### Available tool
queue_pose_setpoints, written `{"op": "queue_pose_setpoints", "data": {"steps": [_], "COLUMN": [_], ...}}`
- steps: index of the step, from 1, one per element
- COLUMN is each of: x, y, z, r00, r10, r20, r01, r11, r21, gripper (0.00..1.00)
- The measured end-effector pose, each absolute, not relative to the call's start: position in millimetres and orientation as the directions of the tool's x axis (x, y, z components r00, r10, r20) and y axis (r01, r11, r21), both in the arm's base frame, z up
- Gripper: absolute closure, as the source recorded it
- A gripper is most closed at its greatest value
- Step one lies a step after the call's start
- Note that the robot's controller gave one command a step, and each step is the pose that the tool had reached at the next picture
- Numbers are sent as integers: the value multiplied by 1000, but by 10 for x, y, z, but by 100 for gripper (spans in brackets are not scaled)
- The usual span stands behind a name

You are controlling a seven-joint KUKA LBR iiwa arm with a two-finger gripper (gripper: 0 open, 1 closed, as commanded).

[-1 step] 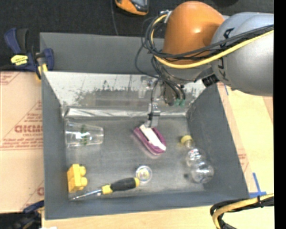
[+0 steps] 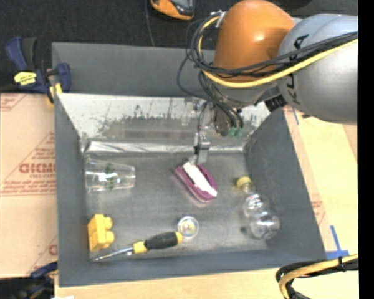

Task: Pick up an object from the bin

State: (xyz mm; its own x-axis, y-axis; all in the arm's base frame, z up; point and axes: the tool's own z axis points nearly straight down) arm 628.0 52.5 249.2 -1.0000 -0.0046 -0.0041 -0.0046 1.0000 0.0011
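Grey bin point(image 2: 71, 229), left to right. Far left: clear plastic cup point(image 2: 109, 176) lying on its side, something small and green inside. Below it, in the near-left corner, a yellow block point(image 2: 100, 232) of brick shape. Just beside that, a screwdriver point(image 2: 146, 244) lies flat along the near edge, with a yellow-and-black handle and its metal tip pointing left toward the block. Right of the handle is a clear round lid point(image 2: 187, 227), up against the handle's end.

Centre of the bin floor: purple-and-white thing point(image 2: 197, 181) – oblong, lying at a slant, white on top with a purple body and rim, nothing else touching it. The gripper point(image 2: 201, 151) hangs over its upper end, close to the back wall; contact can't be told, nor whether the gripper is released or clenched.

Further right: small yellow cap point(image 2: 243, 182), then a clear bottle point(image 2: 259, 220) on its side near the right wall. Above, the arm's orange cover point(image 2: 252, 33) with cables round it.
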Motion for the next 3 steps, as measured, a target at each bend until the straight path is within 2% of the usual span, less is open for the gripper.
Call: {"op": "queue_pose_setpoints", "data": {"steps": [1,2,3], "x": [6295,6008,6067], "y": [1119,2059,2293], "z": [1685,1589,1462], "r00": [-993,-998,-963], "r10": [-114,-63,-270], "r20": [-8,-12,-9], "r01": [-114,-63,-270], "r11": [993,998,963], "r21": [0,0,-2], "gripper": [0,0,0]}}
